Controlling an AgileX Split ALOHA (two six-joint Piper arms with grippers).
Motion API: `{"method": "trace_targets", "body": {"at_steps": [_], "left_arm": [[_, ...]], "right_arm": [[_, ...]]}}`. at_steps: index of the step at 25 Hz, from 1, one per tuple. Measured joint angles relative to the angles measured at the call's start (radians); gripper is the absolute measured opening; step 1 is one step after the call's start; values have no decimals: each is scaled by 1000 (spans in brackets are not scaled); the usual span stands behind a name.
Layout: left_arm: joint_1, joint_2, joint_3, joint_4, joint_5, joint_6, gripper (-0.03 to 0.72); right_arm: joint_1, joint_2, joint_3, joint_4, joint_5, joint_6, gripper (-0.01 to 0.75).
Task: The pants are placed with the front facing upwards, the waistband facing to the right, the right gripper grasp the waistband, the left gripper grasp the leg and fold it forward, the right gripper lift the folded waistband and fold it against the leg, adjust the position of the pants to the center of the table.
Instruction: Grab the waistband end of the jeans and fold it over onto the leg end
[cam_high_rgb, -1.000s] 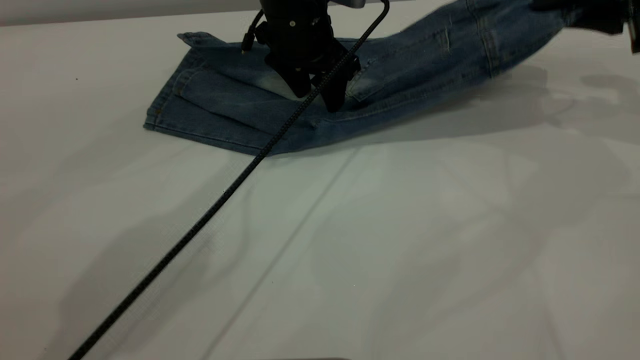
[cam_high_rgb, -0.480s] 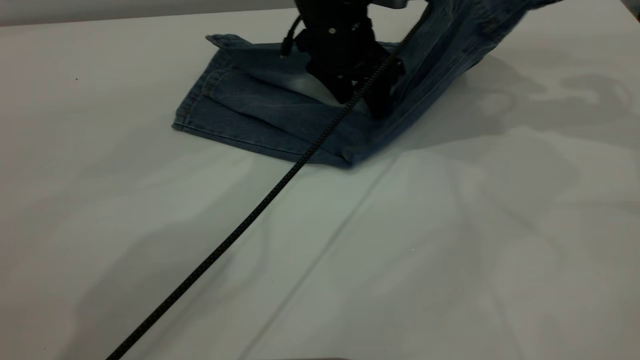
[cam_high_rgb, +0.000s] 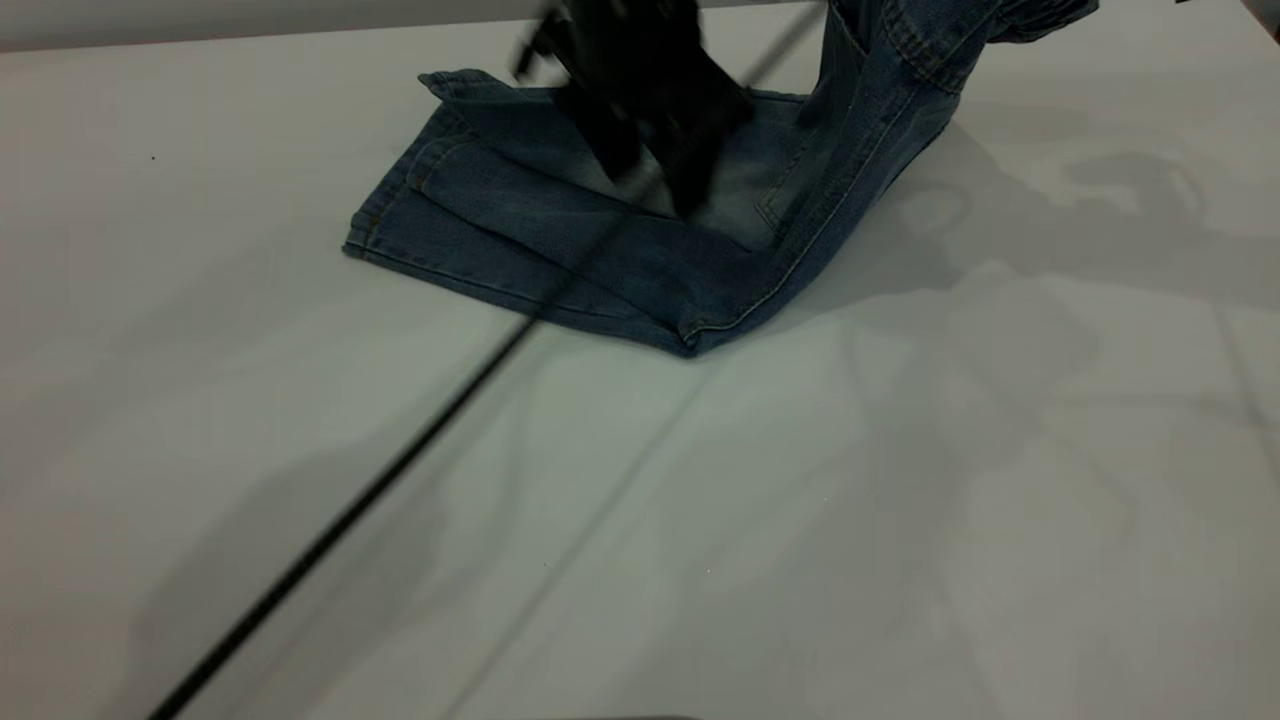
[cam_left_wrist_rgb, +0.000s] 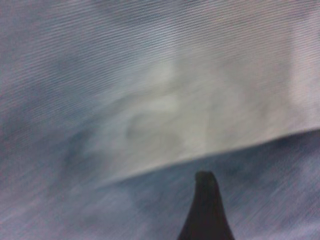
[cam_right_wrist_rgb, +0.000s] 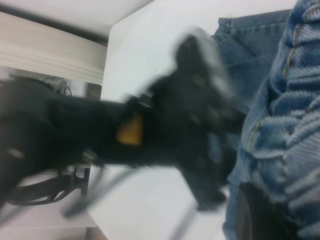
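Observation:
The blue denim pants (cam_high_rgb: 560, 230) lie on the white table (cam_high_rgb: 850, 520) at the back centre, legs flat and stacked toward the left. Their waist end rises steeply at the right and leaves the exterior view's top edge. The ruched waistband (cam_right_wrist_rgb: 300, 100) fills the right side of the right wrist view, and my right gripper (cam_right_wrist_rgb: 267, 207) is shut on it, one dark finger (cam_right_wrist_rgb: 257, 217) showing. The right gripper is out of the exterior view. My left gripper (cam_high_rgb: 655, 185) hovers blurred just above the pale patch (cam_left_wrist_rgb: 165, 115) on the leg, open, holding nothing. One fingertip (cam_left_wrist_rgb: 205, 195) shows in its wrist view.
The left arm's black braided cable (cam_high_rgb: 400, 450) crosses the table diagonally toward the front left. The table's back edge (cam_high_rgb: 200, 40) runs close behind the pants. The cable's faint shadow (cam_high_rgb: 600, 470) runs across the front half of the tabletop.
The waist end, stretched low to the right a second ago, has swung up and in toward the legs. The pants slid right. The left gripper has lifted off the leg.

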Motion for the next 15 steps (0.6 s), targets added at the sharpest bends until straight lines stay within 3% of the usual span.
{"method": "trace_targets", "body": {"at_steps": [9,15], "left_arm": [[177,-34,-19,25,71,31,500],[249,-26,-19,14,78,94,500]], "right_arm": [[0,0,0,1,1,1,83],[0,0,0,-2,1,4,83]]}}
